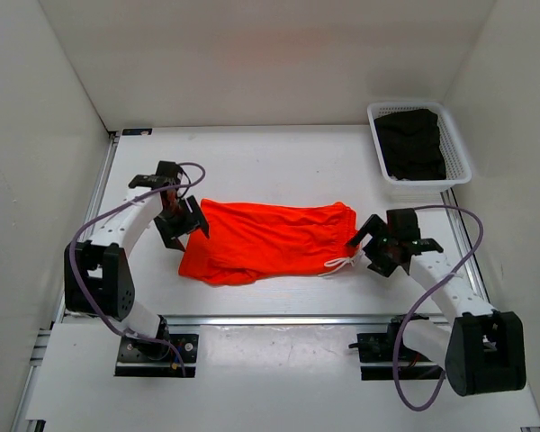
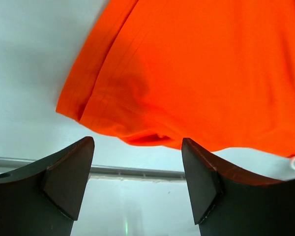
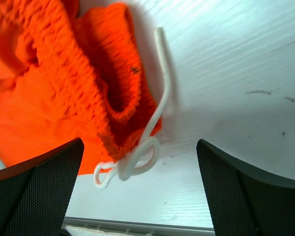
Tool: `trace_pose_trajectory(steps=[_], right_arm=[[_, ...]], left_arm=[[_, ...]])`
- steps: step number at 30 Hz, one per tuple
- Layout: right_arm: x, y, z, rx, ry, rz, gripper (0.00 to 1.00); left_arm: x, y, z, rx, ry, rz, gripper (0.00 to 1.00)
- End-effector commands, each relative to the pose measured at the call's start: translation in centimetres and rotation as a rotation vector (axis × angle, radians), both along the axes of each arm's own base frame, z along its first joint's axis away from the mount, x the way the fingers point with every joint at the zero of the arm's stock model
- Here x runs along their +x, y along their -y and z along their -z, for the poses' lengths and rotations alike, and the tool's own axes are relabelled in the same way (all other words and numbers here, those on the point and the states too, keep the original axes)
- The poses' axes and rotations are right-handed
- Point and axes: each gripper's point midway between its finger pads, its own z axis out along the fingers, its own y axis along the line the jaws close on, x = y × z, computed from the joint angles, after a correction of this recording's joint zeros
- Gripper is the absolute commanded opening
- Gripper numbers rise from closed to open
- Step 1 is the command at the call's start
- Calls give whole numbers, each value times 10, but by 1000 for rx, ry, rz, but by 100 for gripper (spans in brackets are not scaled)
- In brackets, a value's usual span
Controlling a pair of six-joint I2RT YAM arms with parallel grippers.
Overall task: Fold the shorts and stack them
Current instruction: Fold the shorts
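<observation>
The shorts (image 1: 265,238) lay flat on the white table (image 1: 279,162) in the middle of the overhead view, stretched as a long orange band from left of centre to right of centre. The gathered waistband was at the right end and the leg hems at the left end, where the lower corner bulged toward the bottom of the frame. A white drawstring (image 1: 340,264) trailed out from the lower right corner of the cloth onto the bare table. The left pincer (image 1: 180,222) stood at the left end of the shorts, just over the hem. In its wrist view both dark fingers (image 2: 69,177) were spread wide at the bottom of the frame with nothing between them, and the layered orange hem filled the upper part just beyond their tips. The right pincer (image 1: 375,243) stood just beside the waistband end. In its wrist view its fingers (image 3: 44,191) were likewise spread wide and held nothing, while the ribbed waistband filled the upper left and the looped, knotted drawstring lay on the table in the gap beyond the tips. In the upper right of the overhead view a white basket (image 1: 457,148) sat well apart from the shorts, with dark clothing (image 1: 412,142) inside it.
</observation>
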Motion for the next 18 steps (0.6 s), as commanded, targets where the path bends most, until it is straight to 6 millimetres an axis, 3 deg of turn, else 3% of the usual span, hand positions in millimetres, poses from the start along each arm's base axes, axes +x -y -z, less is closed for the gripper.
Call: trace_pose_trajectory(steps=[1,6,11,15,18], right_arm=[[12,-6,-12,89,7,-15,100],[16,-23,4,205,-57,-10,91],[-5,-24,24,252,-145,71,86],[9,-19,31,247,-109,142,74],[23,-1,39,138,-85,191,60]], left_arm=[[11,-11,-29,50,87,-8,83],[18,-17,-31,52,91,-24,83],[20,-30,-28,49,90,-53,83],[21,-34,-26,43,92,-61,82],[22,-37,-18,44,81,-73,82]])
